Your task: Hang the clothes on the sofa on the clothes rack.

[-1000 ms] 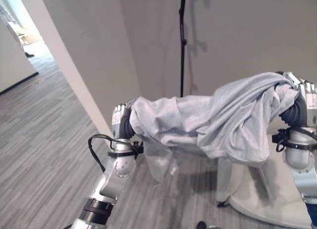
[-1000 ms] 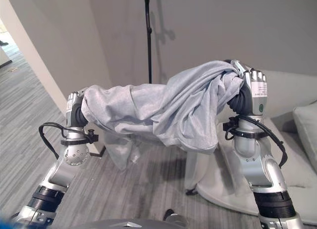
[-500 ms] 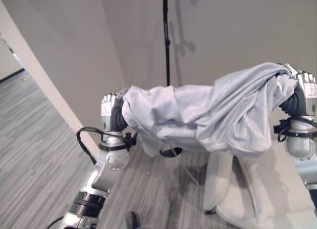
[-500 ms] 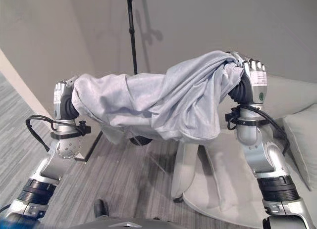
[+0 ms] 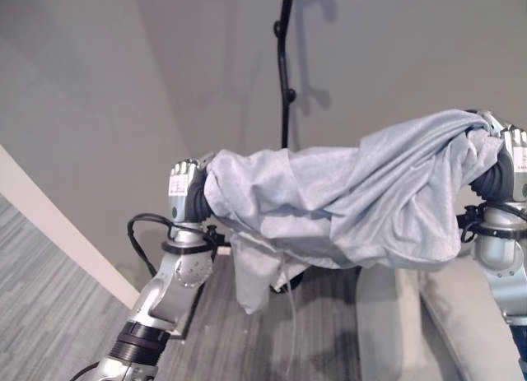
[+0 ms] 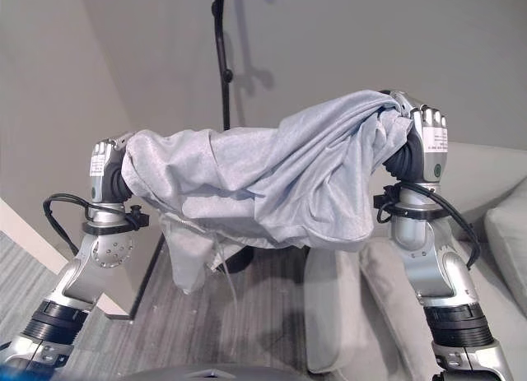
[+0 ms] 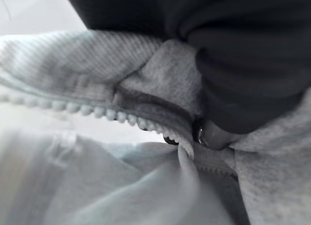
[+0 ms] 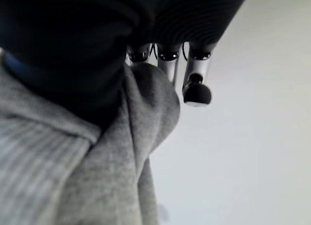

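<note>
A light grey zip-up garment (image 5: 346,204) hangs stretched between my two raised hands, one end drooping below the left side. My left hand (image 5: 183,186) is under its left end, wrapped in the cloth and zip (image 7: 121,115). My right hand (image 6: 428,142) holds the other end higher up, its fingers (image 8: 194,74) bent with the cloth (image 8: 141,113) bunched against the palm. The black pole of the clothes rack (image 5: 286,76) rises against the wall just behind the garment.
The light grey sofa (image 6: 494,257) with a cushion lies at the lower right, under my right arm. A plain grey wall (image 5: 412,52) stands behind the rack, and a white wall edge (image 5: 66,241) juts in at the left. Grey striped flooring (image 6: 247,315) lies below.
The camera has swung away from the hallway toward the wall, so the rack pole looks nearer. Both hands still carry the garment the same way.
</note>
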`<state>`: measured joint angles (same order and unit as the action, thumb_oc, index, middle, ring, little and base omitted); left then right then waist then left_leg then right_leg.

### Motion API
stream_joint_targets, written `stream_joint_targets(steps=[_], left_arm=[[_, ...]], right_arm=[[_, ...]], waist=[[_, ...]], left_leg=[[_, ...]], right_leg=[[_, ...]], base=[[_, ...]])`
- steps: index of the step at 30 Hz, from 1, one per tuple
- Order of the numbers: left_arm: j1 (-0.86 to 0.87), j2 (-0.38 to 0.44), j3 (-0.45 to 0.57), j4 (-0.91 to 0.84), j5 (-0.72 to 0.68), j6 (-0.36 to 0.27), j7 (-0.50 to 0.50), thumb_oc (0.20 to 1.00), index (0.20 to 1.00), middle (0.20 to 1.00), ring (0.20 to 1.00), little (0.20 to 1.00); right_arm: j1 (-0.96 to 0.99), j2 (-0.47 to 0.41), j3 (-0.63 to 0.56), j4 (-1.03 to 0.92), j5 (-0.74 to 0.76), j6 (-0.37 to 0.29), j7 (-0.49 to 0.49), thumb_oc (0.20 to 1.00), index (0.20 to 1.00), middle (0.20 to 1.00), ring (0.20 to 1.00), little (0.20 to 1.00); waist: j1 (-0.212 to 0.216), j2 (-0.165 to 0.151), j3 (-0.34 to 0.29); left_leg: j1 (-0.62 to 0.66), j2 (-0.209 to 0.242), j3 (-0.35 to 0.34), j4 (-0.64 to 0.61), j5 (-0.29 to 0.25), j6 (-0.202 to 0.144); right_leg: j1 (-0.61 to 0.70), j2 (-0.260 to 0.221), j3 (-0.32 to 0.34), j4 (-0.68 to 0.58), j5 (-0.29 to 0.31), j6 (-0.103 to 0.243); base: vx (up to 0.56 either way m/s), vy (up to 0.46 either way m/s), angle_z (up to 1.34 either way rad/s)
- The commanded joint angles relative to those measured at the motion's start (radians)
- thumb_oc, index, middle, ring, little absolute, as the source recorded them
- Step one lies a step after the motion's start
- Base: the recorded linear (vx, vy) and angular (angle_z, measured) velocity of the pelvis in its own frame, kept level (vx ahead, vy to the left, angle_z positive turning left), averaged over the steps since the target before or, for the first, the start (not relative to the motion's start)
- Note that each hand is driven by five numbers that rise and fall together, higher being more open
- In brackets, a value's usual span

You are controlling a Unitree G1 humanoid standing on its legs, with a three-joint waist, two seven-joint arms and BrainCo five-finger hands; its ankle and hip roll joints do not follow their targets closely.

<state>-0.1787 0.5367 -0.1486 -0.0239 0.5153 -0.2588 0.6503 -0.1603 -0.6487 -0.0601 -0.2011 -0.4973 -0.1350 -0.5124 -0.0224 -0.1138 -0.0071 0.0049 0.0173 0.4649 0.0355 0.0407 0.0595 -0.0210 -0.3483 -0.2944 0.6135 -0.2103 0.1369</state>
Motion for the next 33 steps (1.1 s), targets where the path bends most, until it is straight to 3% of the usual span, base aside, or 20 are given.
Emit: stream_joint_targets(steps=[1,4,5,7,8,9,11,13,16,17,18,23,25,29,31,33], left_arm=[[-0.015,0.065,0.089,-0.055,-0.022,0.012,0.058,0.2,0.2,0.2,0.2,0.2],[-0.016,0.071,0.113,-0.067,-0.006,0.013,0.068,0.2,0.2,0.2,0.2,0.2],[-0.027,0.083,0.135,-0.067,0.013,0.011,0.075,0.2,0.2,0.2,0.2,0.2],[-0.035,0.089,0.144,-0.067,0.02,0.01,0.076,0.2,0.2,0.2,0.2,0.2],[-0.053,0.096,0.151,-0.057,0.025,0.014,0.085,0.2,0.2,0.2,0.2,0.2],[-0.082,0.101,0.162,-0.031,0.037,0.029,0.101,0.2,0.2,0.2,0.2,0.2],[-0.105,0.102,0.161,-0.012,0.048,0.039,0.109,0.2,0.2,0.2,0.2,0.2],[-0.175,0.117,0.15,0.046,0.064,0.063,0.121,0.2,0.2,0.2,0.2,0.2],[-0.289,0.131,0.086,0.152,0.048,0.086,0.124,0.2,0.2,0.2,0.2,0.2],[-0.344,0.134,0.049,0.195,0.048,0.094,0.12,0.2,0.2,0.2,0.2,0.2],[-0.349,0.135,0.046,0.199,0.048,0.093,0.122,0.2,0.2,0.2,0.2,0.2],[-0.468,0.165,-0.039,0.263,0.039,0.095,0.072,0.2,0.2,0.2,0.2,0.2],[-0.528,0.206,-0.074,0.313,0.035,0.098,0.062,0.2,0.2,0.2,0.2,0.2],[-0.575,0.24,-0.101,0.355,0.034,0.104,0.061,0.2,0.2,0.2,0.2,0.2],[-0.608,0.273,-0.107,0.396,0.01,0.122,0.04,0.2,0.2,0.2,0.2,0.2],[-0.628,0.297,-0.119,0.442,-0.015,0.126,0.027,0.2,0.2,0.2,0.2,0.2]], right_arm=[[-0.084,-0.005,-0.078,0.007,-0.022,0.034,-0.051,0.2,0.2,0.2,0.2,0.2],[-0.08,-0.002,-0.083,-0.008,-0.035,0.037,-0.053,0.2,0.2,0.2,0.2,0.2],[-0.076,-0.014,-0.101,-0.023,-0.041,0.033,-0.051,0.2,0.2,0.2,0.2,0.2],[-0.076,-0.023,-0.113,-0.024,-0.043,0.035,-0.055,0.2,0.2,0.2,0.2,0.2],[-0.083,-0.033,-0.121,-0.02,-0.04,0.037,-0.062,0.2,0.2,0.2,0.2,0.2],[-0.095,-0.043,-0.126,-0.011,-0.029,0.041,-0.068,0.2,0.2,0.2,0.2,0.2],[-0.111,-0.052,-0.124,0.002,-0.022,0.046,-0.072,0.2,0.2,0.2,0.2,0.2],[-0.137,-0.085,-0.119,0.038,-0.009,0.053,-0.081,0.2,0.2,0.2,0.2,0.2],[-0.17,-0.142,-0.1,0.1,-0.002,0.07,-0.098,0.2,0.2,0.2,0.2,0.2],[-0.191,-0.167,-0.094,0.129,0.007,0.072,-0.105,0.2,0.2,0.2,0.2,0.2],[-0.193,-0.167,-0.095,0.131,0.007,0.071,-0.106,0.2,0.2,0.2,0.2,0.2],[-0.259,-0.245,-0.085,0.207,0.065,0.06,-0.097,0.2,0.2,0.2,0.2,0.2],[-0.291,-0.296,-0.053,0.241,0.07,0.043,-0.079,0.2,0.2,0.2,0.2,0.2],[-0.316,-0.329,-0.034,0.273,0.087,0.029,-0.074,0.2,0.2,0.2,0.2,0.2],[-0.359,-0.364,0.002,0.316,0.133,0.016,-0.052,0.2,0.2,0.2,0.2,0.2],[-0.411,-0.387,0.051,0.361,0.162,0.007,-0.033,0.2,0.2,0.2,0.2,0.2]], waist=[[0.003,0.026,0.01],[-0.014,0.044,0.016],[-0.034,0.058,0.018],[-0.043,0.067,0.02],[-0.049,0.074,0.02],[-0.065,0.074,0.02],[-0.072,0.075,0.019],[-0.097,0.07,0.009],[-0.117,0.064,0.002],[-0.121,0.053,0.0],[-0.119,0.057,-0.002],[-0.127,0.06,-0.047],[-0.124,0.061,-0.053],[-0.124,0.061,-0.05],[-0.109,0.05,-0.035],[-0.093,0.033,-0.017]], left_leg=[[-0.009,0.015,-0.006,0.035,-0.101,-0.002],[0.05,-0.012,-0.014,-0.01,-0.114,0.007],[0.089,-0.025,-0.039,-0.039,-0.115,-0.004],[0.107,-0.022,-0.045,-0.055,-0.113,-0.013],[0.122,-0.016,-0.054,-0.072,-0.109,-0.028],[0.145,-0.013,-0.066,-0.086,-0.112,-0.043],[0.16,-0.01,-0.069,-0.099,-0.113,-0.051],[0.205,-0.015,-0.078,-0.114,-0.133,-0.065],[0.238,-0.021,-0.093,-0.109,-0.161,-0.07],[0.239,-0.025,-0.083,-0.101,-0.16,-0.072],[0.245,-0.023,-0.104,-0.104,-0.172,-0.072],[0.234,0.038,-0.112,0.032,-0.206,-0.112],[0.216,0.07,-0.123,0.112,-0.181,-0.144],[0.184,0.111,-0.13,0.202,-0.15,-0.174],[0.11,0.164,-0.157,0.408,-0.044,-0.225],[0.043,0.192,-0.19,0.532,0.016,-0.252]], right_leg=[[0.068,-0.078,-0.042,0.085,0.391,0.093],[0.008,-0.079,-0.037,0.129,0.337,0.084],[-0.048,-0.041,-0.033,0.055,0.239,0.057],[-0.067,-0.024,-0.039,0.002,0.205,0.043],[-0.076,-0.002,-0.047,-0.107,0.188,0.03],[-0.092,0.025,-0.028,-0.271,0.191,0.03],[-0.087,0.055,-0.012,-0.375,0.218,0.034],[-0.114,0.088,0.036,-0.512,0.301,0.07],[-0.119,0.098,0.072,-0.569,0.339,0.085],[-0.104,0.093,0.054,-0.587,0.349,0.075],[-0.096,0.098,0.067,-0.592,0.338,0.084],[-0.038,0.129,-0.001,-0.569,0.302,0.039],[-0.009,0.156,-0.012,-0.58,0.276,0.018],[0.015,0.177,-0.022,-0.585,0.251,-0.004],[0.064,0.212,-0.022,-0.602,0.215,-0.051],[0.1,0.225,-0.031,-0.609,0.192,-0.079]], base=[[0.27,0.318,0.18],[0.29,0.175,0.35],[0.19,0.007,0.08],[0.21,-0.005,0.04],[0.24,-0.098,0.29],[0.18,-0.118,0.33],[0.16,-0.073,0.21],[0.31,-0.072,0.25],[0.2,-0.058,0.16],[0.21,-0.07,0.21],[0.16,-0.137,0.31],[0.27,-0.187,0.31],[0.22,-0.206,0.07],[0.11,-0.121,0.14],[0.2,-0.242,0.08],[0.14,-0.178,-0.04]])
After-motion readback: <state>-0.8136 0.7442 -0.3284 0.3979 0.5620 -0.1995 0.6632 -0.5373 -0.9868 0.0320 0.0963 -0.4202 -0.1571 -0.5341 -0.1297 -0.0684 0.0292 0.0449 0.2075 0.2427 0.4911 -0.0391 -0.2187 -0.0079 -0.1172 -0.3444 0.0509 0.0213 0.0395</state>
